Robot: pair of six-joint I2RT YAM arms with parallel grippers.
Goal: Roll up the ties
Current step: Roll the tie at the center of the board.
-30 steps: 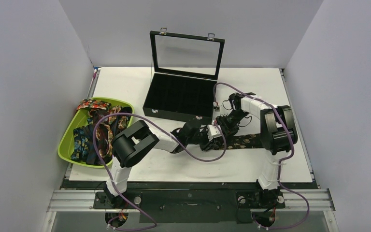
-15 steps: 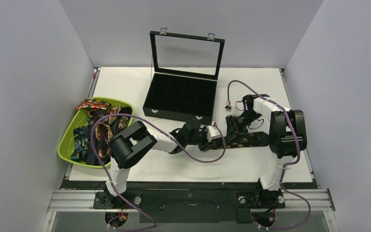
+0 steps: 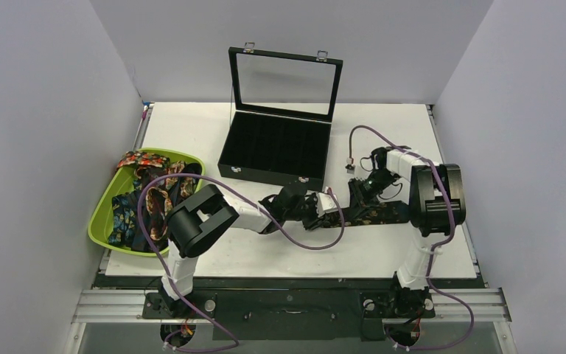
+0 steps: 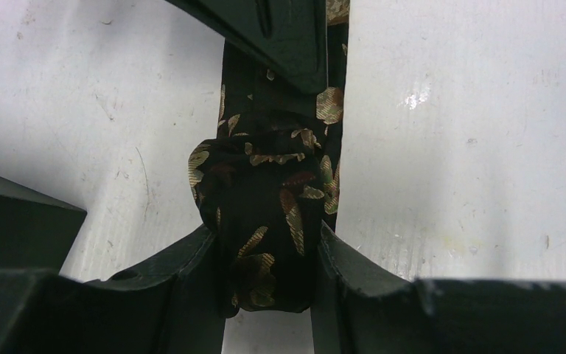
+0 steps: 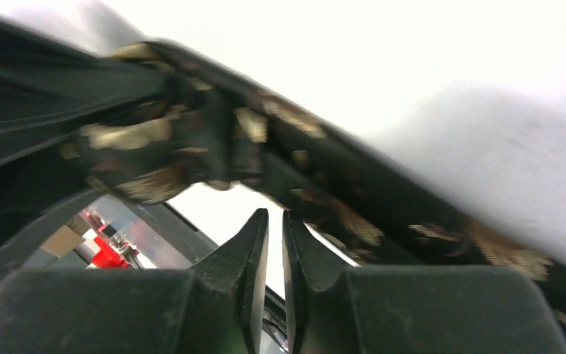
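Table [image 3: 191, 125]: bears the case, the bin and one tie.
Case [image 3: 273, 151]: at the back middle of the table, its lid standing up along its far side.
Bin [image 3: 103, 214]: at the table's left edge, left of the case and nearer than it.
Ties [image 3: 147, 199]: heaped in the bin, one lying over its far rim.
Tie [image 3: 379, 214]: on the table right of the middle, in front of the case's right end, running left to right.
Left gripper [image 4: 265, 243]: at the tie's left end, with that rolled end between its fingers.
Right gripper [image 3: 357, 195]: just right of the left gripper, over the tie's flat stretch.
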